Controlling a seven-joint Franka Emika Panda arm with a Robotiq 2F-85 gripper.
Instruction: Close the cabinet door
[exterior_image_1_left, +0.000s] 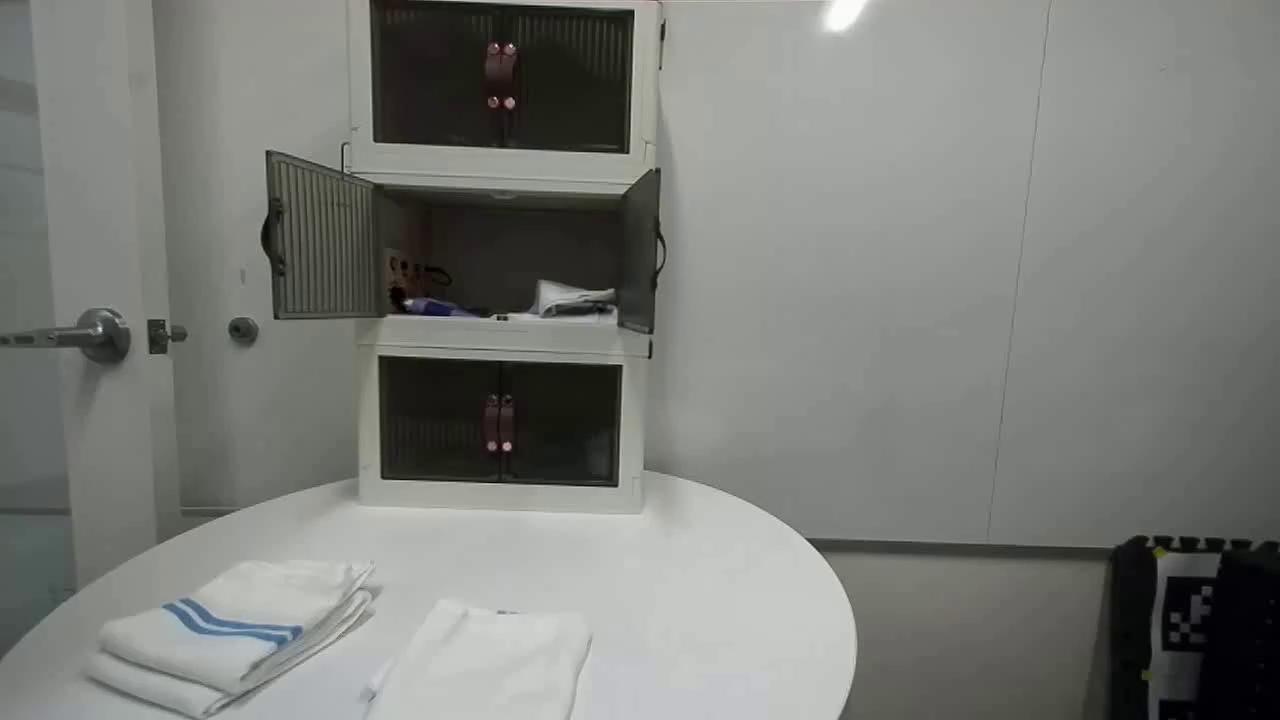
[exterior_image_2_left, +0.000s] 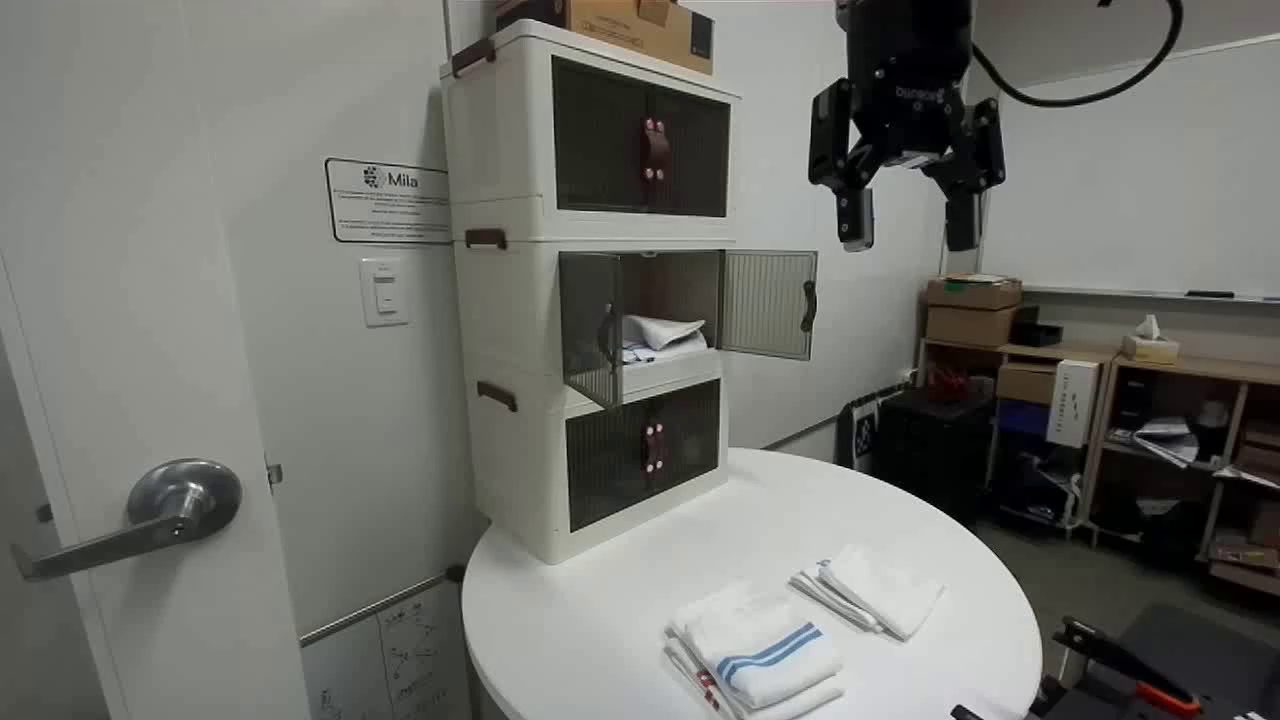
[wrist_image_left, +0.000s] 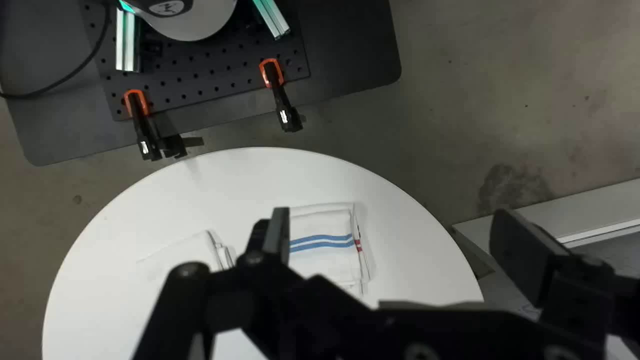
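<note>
The white cabinet has three stacked units, shown in both exterior views (exterior_image_1_left: 505, 500) (exterior_image_2_left: 510, 300). The middle unit's two dark ribbed doors stand open. One door (exterior_image_1_left: 325, 240) swings out to the left; it also shows at the near side in an exterior view (exterior_image_2_left: 590, 330). The opposite door (exterior_image_1_left: 640, 250) points outward, also visible in an exterior view (exterior_image_2_left: 768, 305). Each has a dark handle. My gripper (exterior_image_2_left: 908, 222) is open and empty, high to the right of the cabinet, apart from the doors. In the wrist view the gripper (wrist_image_left: 397, 245) is above the table.
Folded white towels (exterior_image_1_left: 230, 630) (exterior_image_1_left: 490, 660) lie on the round white table (exterior_image_2_left: 560, 620). A white cloth (exterior_image_1_left: 572, 298) and a purple object (exterior_image_1_left: 438, 307) lie inside the middle unit. The upper and lower units' doors are shut. A cardboard box (exterior_image_2_left: 630, 30) sits on top.
</note>
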